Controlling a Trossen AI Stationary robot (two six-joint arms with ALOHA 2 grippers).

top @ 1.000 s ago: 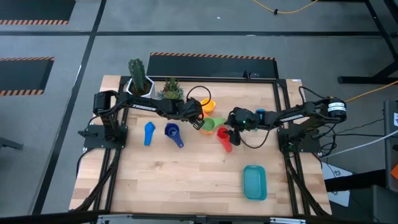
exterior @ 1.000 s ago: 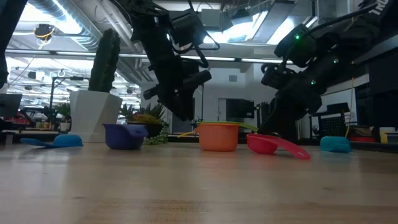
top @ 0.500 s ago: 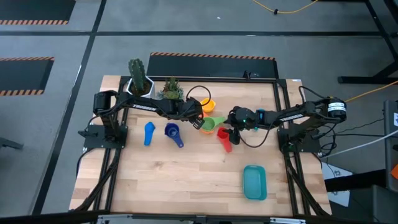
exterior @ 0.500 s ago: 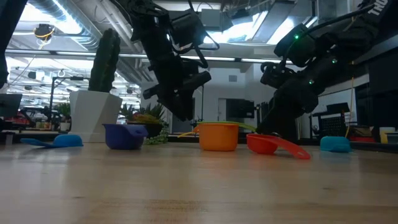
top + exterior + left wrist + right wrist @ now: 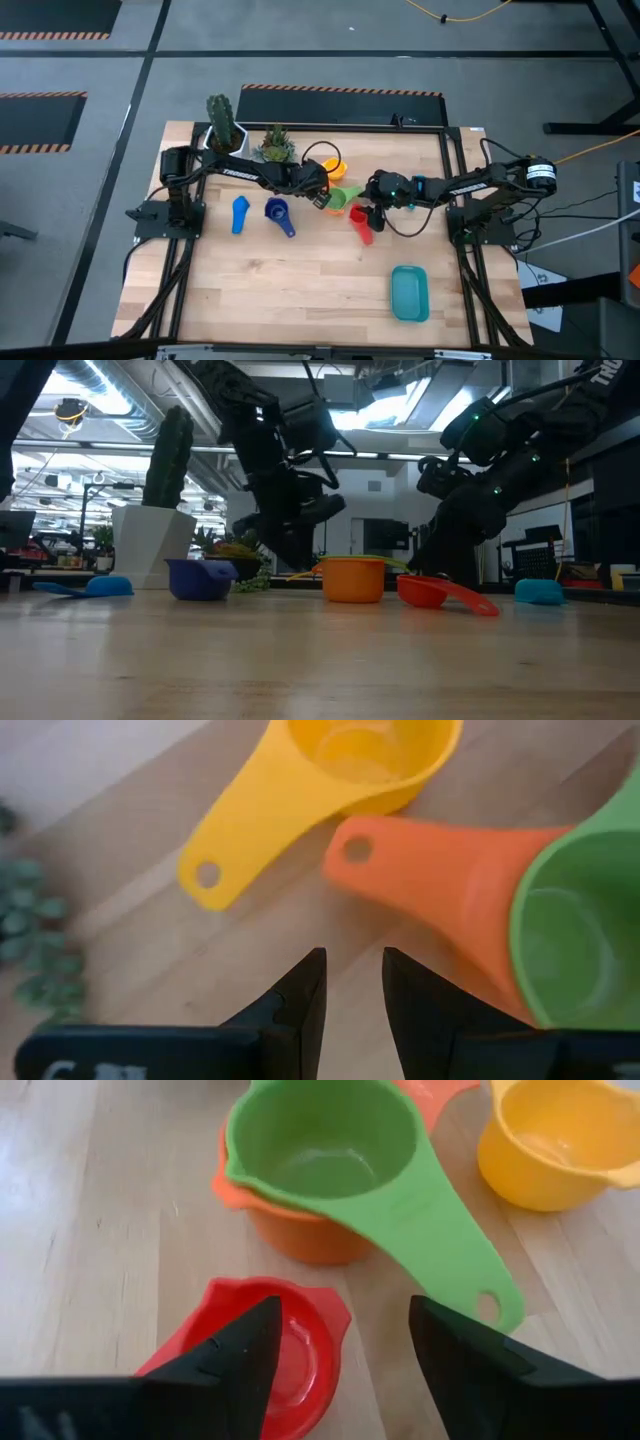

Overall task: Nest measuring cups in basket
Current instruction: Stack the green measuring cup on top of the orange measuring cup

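Observation:
A green cup (image 5: 330, 1150) sits nested in an orange cup (image 5: 300, 1235) at the table's middle. The yellow cup (image 5: 350, 760) stands just beyond them, and the red cup (image 5: 275, 1345) just nearer. The light blue cup (image 5: 239, 213) and the dark blue cup (image 5: 279, 213) lie to the left. The teal basket (image 5: 409, 292) rests at the near right. My left gripper (image 5: 353, 982) hovers open with a narrow gap, close above the wood by the orange cup's handle (image 5: 420, 870). My right gripper (image 5: 345, 1350) is open over the red cup. My right gripper stands with one finger (image 5: 225, 1365) over the red cup's bowl (image 5: 290, 1330) and the other beside it. The finger hides the spot, so I cannot tell whether it touches. The red cup rests on the table.
A white pot with a cactus (image 5: 222, 135) and a small plant (image 5: 275, 146) stand at the far left. A black cable loop (image 5: 312, 152) lies by the yellow cup. Bare wood lies across the near half, left of the basket.
My left gripper has sunk a little toward the table beside the orange cup, its finger gap unchanged. The cups have stayed where they were.

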